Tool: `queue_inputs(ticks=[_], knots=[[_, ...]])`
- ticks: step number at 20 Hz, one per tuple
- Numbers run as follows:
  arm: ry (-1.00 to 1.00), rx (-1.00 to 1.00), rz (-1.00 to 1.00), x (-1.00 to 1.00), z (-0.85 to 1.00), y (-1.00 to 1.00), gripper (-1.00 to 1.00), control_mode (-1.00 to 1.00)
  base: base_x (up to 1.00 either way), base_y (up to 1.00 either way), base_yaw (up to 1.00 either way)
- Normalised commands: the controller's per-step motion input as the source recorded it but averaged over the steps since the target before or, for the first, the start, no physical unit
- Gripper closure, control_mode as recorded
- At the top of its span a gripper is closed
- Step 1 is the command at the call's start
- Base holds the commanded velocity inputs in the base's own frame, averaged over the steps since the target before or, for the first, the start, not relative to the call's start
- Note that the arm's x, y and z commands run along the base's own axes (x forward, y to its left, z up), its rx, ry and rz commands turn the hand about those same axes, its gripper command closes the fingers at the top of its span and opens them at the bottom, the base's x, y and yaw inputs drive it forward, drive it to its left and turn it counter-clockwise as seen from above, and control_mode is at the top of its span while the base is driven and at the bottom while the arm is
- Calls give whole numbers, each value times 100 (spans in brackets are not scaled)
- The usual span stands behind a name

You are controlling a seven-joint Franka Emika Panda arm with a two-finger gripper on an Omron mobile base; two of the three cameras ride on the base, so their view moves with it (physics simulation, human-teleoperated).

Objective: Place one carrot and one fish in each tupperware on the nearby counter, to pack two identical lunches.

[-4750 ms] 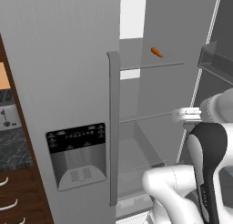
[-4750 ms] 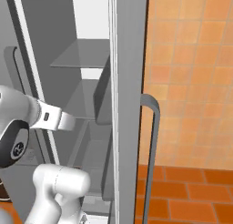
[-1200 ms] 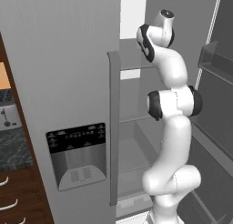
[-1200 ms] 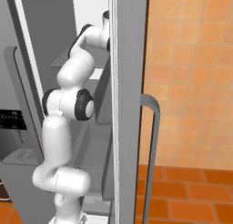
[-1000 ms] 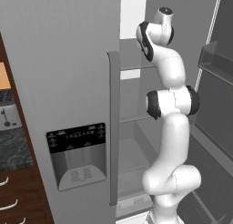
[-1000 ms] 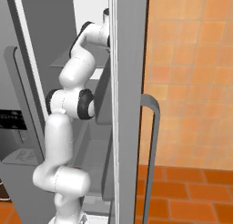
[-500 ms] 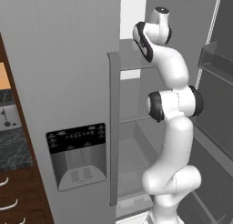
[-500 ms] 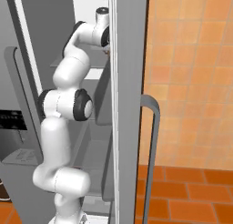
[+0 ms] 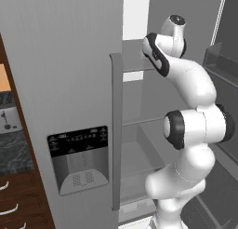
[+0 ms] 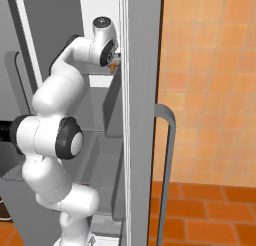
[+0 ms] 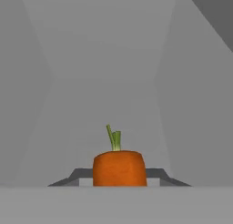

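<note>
Close up, the gripper (image 11: pixel 119 180) has its jaws drawn narrow around a carrot (image 11: pixel 119 167), whose green stem points to twelve o'clock in the hand view. Judging by this, the first pick from the fridge (image 9: pixel 69 84) is in hand; next the arm must lift clear, back out, and carry the carrot toward the counter (image 9: pixel 14 151) at nine o'clock. Farther off, both containers and any fish are out of sight, and the arm hides part of the shelf (image 9: pixel 135 65).
</note>
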Motion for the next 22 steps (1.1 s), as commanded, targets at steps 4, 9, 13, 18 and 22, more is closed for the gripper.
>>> queue_inputs(ticks=[4, 9, 13, 18, 22], knots=[[7, 0, 0, -100, -1, 2, 100, -100, 0, 0, 0], [2, 0, 0, -100, -47, 9, 100, -100, 0, 0, 0], [2, 0, 3, -100, -64, 12, 100, -100, 0, 0, 0], [0, -4, 4, -100, -85, 29, 100, -100, 0, 0, 0], [0, -3, 4, -100, -72, 21, 100, -100, 0, 0, 0]])
